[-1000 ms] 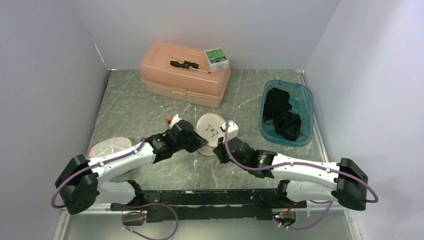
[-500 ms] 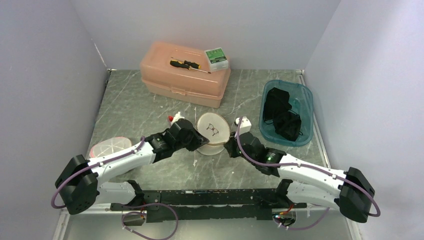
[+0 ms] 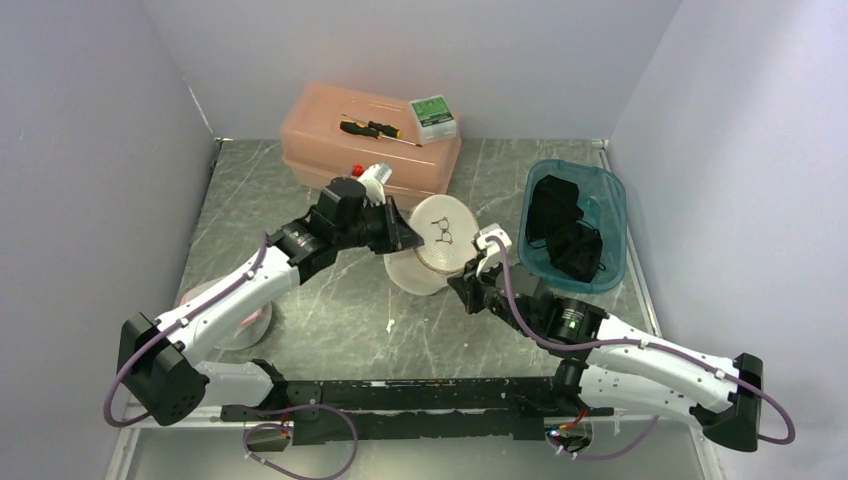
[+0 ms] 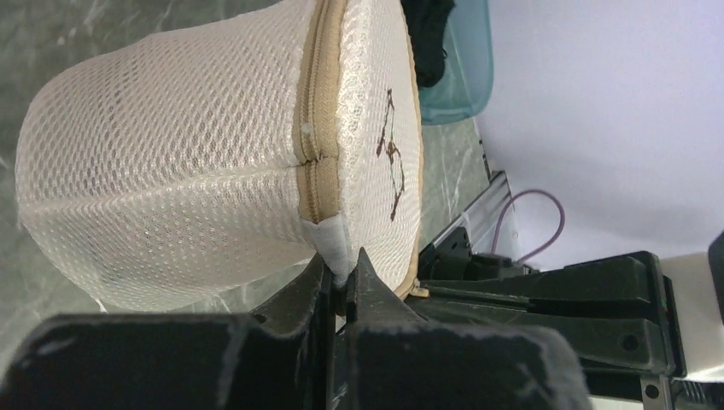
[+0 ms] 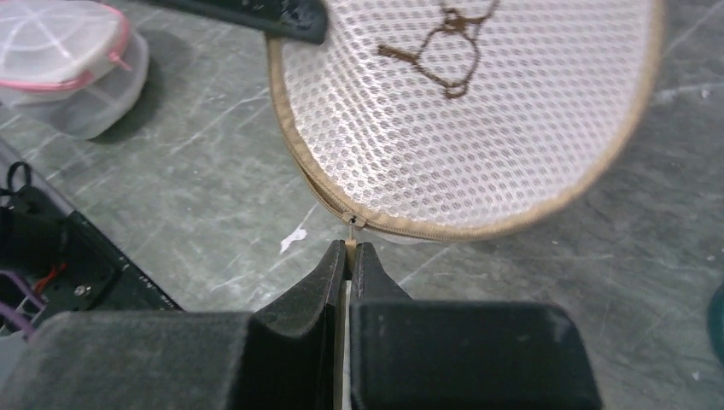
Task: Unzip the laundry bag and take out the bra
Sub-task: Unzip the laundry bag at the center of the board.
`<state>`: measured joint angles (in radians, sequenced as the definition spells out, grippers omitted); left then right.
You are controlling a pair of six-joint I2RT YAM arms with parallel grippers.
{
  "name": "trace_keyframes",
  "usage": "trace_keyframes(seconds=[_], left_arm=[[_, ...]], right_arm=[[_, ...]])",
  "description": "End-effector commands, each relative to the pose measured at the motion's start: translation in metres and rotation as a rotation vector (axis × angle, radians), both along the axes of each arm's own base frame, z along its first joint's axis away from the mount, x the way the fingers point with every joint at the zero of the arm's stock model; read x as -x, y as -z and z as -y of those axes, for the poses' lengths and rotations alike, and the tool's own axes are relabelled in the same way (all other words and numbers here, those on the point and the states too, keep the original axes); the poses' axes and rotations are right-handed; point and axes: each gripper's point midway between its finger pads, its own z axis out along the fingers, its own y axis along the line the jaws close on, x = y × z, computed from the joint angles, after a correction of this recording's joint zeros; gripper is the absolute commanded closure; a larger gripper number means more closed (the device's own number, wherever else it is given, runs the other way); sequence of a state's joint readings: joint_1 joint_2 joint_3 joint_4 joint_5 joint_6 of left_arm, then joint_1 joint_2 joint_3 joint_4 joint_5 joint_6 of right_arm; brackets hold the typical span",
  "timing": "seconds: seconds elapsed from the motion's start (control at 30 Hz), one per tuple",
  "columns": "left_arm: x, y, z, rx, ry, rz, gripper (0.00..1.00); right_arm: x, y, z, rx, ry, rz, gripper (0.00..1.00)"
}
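The laundry bag (image 3: 440, 240) is a round white mesh pouch with a tan zipper and a bra outline drawn on its face. It hangs tilted above the table centre. My left gripper (image 3: 404, 238) is shut on the white fabric tab (image 4: 335, 243) at the end of the zipper (image 4: 309, 128). My right gripper (image 5: 348, 249) is shut on the small tan zipper pull (image 5: 351, 224) at the bag's lower edge, reaching it from the near right (image 3: 464, 286). The zipper teeth that show look closed. The bra is hidden.
A pink toolbox (image 3: 370, 150) at the back carries a screwdriver (image 3: 378, 129) and a green box (image 3: 433, 115). A teal bin (image 3: 610, 215) with black cloth stands at the right. A second, pink-rimmed mesh bag (image 3: 225, 312) lies near the left arm.
My left gripper has lifted the bag off the table and carried it toward the back. My right gripper has followed it forward and to the right, still on the zipper pull.
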<state>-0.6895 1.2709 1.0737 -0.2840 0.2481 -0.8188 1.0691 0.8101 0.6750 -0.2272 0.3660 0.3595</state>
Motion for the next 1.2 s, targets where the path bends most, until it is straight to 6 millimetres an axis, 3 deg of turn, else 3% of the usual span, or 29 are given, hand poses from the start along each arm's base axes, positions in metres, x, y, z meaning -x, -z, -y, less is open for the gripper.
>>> trace_keyframes(seconds=[0.0,0.1,0.23,0.33,0.47,0.6,0.67,0.7,0.83,1.0,1.17], left_arm=[[0.009,-0.027,0.004,-0.044,0.197,0.165,0.96],[0.011,-0.005,0.008,-0.038,0.267,0.151,0.97],[0.020,0.046,0.010,0.004,0.339,0.069,0.97],[0.022,0.064,0.008,0.039,0.326,0.057,0.92],[0.017,0.069,0.000,0.027,0.242,0.052,0.65],[0.017,0.058,-0.012,0.051,0.147,0.029,0.42],[0.022,0.050,-0.019,0.077,0.097,0.017,0.15],[0.025,0.049,-0.024,0.084,0.063,-0.005,0.06],[0.039,0.040,-0.027,0.210,-0.049,-0.072,0.05],[0.059,0.062,-0.012,0.260,-0.206,-0.176,0.05],[0.061,0.074,0.003,0.320,-0.277,-0.231,0.22]], right_arm=[[0.013,-0.016,-0.011,-0.022,-0.065,0.017,1.00],[0.021,-0.002,-0.024,-0.058,-0.102,-0.022,1.00],[0.024,0.023,-0.031,-0.024,-0.110,-0.052,1.00],[0.023,0.039,-0.034,-0.002,-0.113,-0.060,1.00],[0.023,0.058,-0.036,0.021,-0.101,-0.091,1.00],[0.023,0.063,-0.037,0.020,-0.098,-0.106,1.00],[0.023,0.061,-0.035,0.021,-0.095,-0.102,1.00],[0.023,0.060,-0.034,0.022,-0.093,-0.101,1.00],[0.021,0.055,-0.032,0.016,-0.078,-0.097,1.00],[0.018,0.056,-0.034,0.004,-0.056,-0.101,1.00],[0.017,0.059,-0.035,0.014,-0.052,-0.105,1.00]])
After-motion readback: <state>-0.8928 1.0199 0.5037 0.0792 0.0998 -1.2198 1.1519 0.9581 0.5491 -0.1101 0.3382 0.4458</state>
